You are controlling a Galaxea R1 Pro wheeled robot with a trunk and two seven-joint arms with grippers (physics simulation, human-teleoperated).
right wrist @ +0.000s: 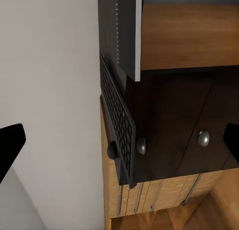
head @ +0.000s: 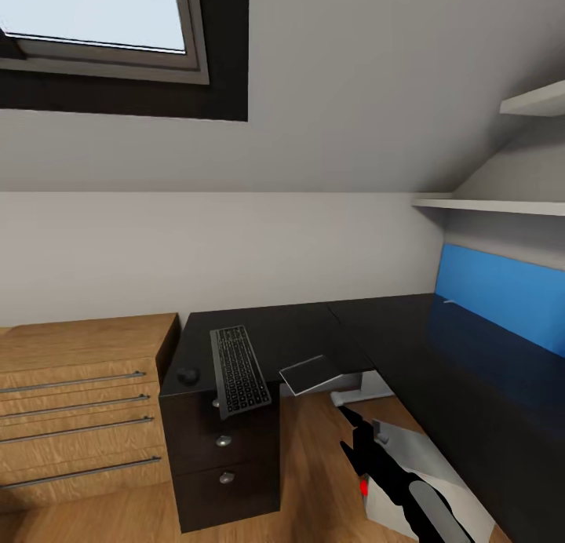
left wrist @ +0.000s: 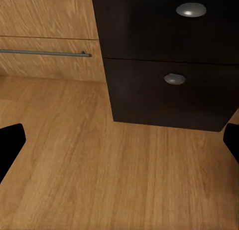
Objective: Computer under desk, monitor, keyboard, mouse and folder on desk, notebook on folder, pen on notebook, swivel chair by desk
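Note:
The keyboard (head: 239,370) lies on the black desk (head: 377,323) with its near end over the front edge. The mouse (head: 187,375) sits just left of it; both also show in the right wrist view, keyboard (right wrist: 119,125) and mouse (right wrist: 112,150). The dark notebook with white page edges tilts off the desk's inner corner. The pale grey computer (head: 412,445) stands on the floor in the nook, behind my right arm (head: 392,480). My right gripper (right wrist: 119,145) and left gripper (left wrist: 119,145) are open and empty. Folder and swivel chair are out of view.
A light wood drawer unit (head: 78,402) stands against the desk's left side. Desk drawers with silver knobs (left wrist: 174,79) face my left gripper over plank floor (left wrist: 99,180). A blue wall panel (head: 502,292) and white shelves (head: 486,205) line the right wall.

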